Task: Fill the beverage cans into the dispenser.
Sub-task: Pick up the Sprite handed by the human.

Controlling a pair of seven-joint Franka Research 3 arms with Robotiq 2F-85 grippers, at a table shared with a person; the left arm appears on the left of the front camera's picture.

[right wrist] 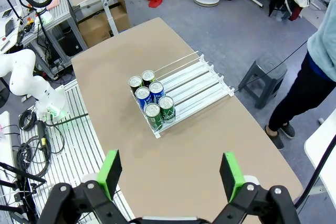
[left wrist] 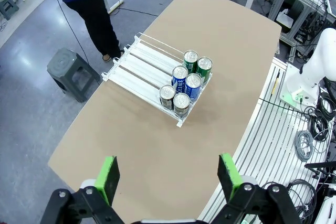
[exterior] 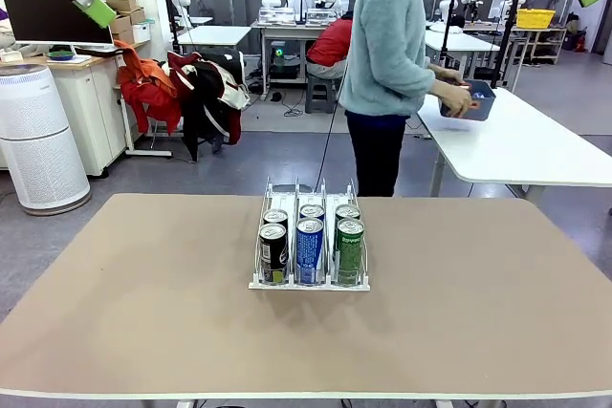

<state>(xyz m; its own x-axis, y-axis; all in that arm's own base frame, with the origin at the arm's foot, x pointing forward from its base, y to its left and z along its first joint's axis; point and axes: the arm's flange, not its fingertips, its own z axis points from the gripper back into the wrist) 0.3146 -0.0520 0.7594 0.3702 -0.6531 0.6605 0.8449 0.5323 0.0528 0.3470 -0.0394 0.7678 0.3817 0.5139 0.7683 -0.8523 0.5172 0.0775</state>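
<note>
At table centre: dispenser holds six beverage cans, two per lane, near end; far lane stretches bare. Judged part-filled. Left gripper and right gripper aloft, jaws spread, empty.

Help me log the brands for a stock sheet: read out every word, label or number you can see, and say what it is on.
No text here reads clearly.
Front blue can: pale lettering along its side, too blurred to read.
Front green can: pale mark near the top, too small to read.
Front black can: label print too small to read.
</note>
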